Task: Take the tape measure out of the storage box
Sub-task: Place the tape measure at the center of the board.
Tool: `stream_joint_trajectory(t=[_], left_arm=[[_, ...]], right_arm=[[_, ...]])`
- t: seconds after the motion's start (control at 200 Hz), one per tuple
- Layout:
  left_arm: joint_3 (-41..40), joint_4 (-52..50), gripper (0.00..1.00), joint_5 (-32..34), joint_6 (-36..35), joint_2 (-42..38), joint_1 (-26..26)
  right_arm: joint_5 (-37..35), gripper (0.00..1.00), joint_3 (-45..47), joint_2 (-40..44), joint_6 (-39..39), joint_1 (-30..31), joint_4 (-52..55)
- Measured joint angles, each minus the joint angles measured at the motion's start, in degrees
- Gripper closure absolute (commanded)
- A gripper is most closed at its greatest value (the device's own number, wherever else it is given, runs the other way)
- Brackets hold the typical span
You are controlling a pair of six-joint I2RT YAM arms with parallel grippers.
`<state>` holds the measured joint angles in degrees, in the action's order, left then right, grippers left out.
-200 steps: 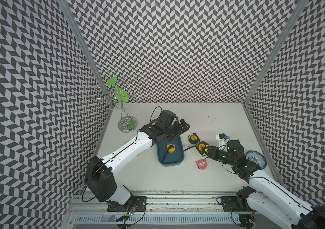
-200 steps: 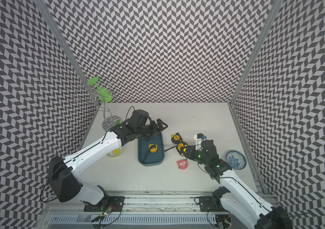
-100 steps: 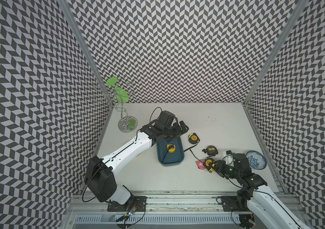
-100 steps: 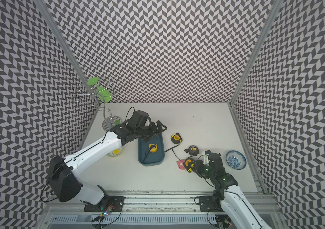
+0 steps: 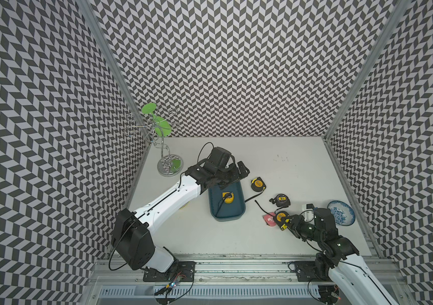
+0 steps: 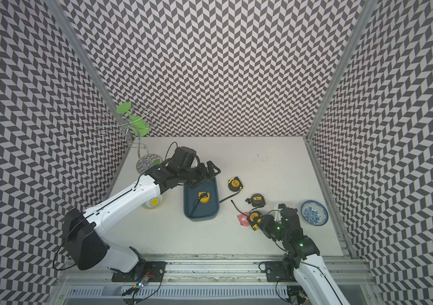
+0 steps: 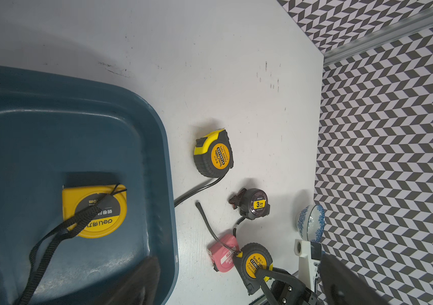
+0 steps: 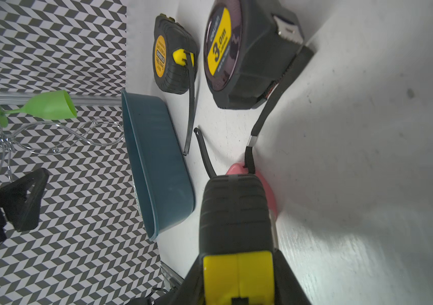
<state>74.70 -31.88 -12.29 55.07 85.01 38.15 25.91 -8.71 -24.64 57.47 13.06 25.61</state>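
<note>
Five tape measures are in view. One, the yellow tape measure, lies inside the storage box, in the half of the box farther from the robot bases, with its black strap on the box floor.

Four are outside the box, all on its side toward the right arm:
- a black-and-yellow tape measure, nearest the box
- a dark round tape measure, farther out
- a pink tape measure
- a second black-and-yellow tape measure, just beside the pink one

The right gripper has its fingers clenched on this last one. The left gripper hangs over the far end of the box, fingers spread wide and grasping nothing.

There are two dishes: a blue-patterned dish, well apart from the box, and a yellow-flower dish on the opposite side of the box
</note>
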Motion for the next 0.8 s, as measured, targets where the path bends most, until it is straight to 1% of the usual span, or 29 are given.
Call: stream_joint_trajectory(t=[0.27,0.461,0.561,0.721,0.801], left_arm=[[0.0,0.0,0.0,0.0,0.0,-0.8,-0.4],[-0.5,0.1,0.0,-0.1,-0.2,-0.8,-0.4],[-0.7,0.1,0.0,-0.2,-0.2,-0.8,-0.5],[-0.7,0.1,0.0,-0.6,-0.3,-0.8,-0.6],[-0.7,0.1,0.0,-0.7,-0.4,-0.8,-0.7]], right_arm=[[-4.5,0.83,0.0,8.3,3.7,-0.1,5.3],[-6.0,0.83,0.1,13.2,6.1,-0.1,5.9],[-6.3,0.83,0.2,12.5,6.8,-0.1,5.7],[-7.4,0.8,0.2,7.3,6.7,-0.2,5.4],[-7.9,0.78,0.1,6.2,6.6,-0.2,4.5]])
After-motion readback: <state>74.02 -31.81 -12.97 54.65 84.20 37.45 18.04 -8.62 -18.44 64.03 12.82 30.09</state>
